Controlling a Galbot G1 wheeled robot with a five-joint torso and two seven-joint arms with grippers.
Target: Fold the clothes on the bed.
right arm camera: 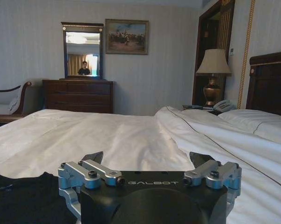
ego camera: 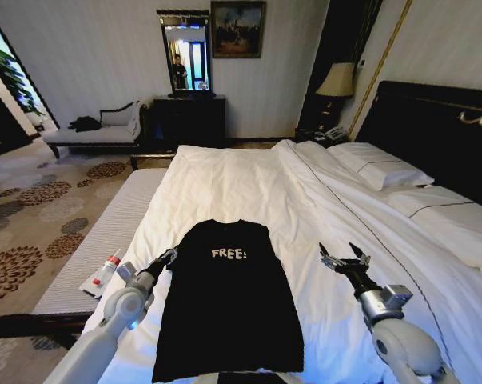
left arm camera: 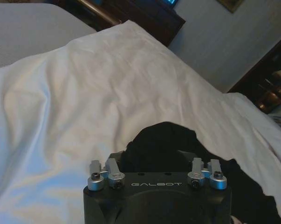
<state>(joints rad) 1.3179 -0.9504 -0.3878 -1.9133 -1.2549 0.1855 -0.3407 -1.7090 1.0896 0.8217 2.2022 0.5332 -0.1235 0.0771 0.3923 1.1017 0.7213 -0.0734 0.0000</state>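
The clothes, a black T-shirt (ego camera: 229, 308) with white "FREE!" lettering, lie flat on the white duvet of the bed (ego camera: 225, 184), sleeves tucked in. My left gripper (ego camera: 168, 258) is at the shirt's left edge near the shoulder, and its fingers are still partly open, closing. The left wrist view has black cloth (left arm camera: 163, 140) bunched right in front of that gripper (left arm camera: 158, 161). My right gripper (ego camera: 344, 258) hovers open over bare duvet to the right of the shirt, apart from it. In the right wrist view its fingertips (right arm camera: 94, 157) stand wide apart, with the shirt's edge (right arm camera: 23, 198) to one side.
Pillows (ego camera: 380, 164) and a dark headboard (ego camera: 440, 128) are at the right. A grey bench (ego camera: 105, 240) runs along the bed's left side with a small bottle (ego camera: 106, 270) on it. A dresser (ego camera: 189, 120), chaise (ego camera: 97, 132) and lamp (ego camera: 338, 80) stand beyond.
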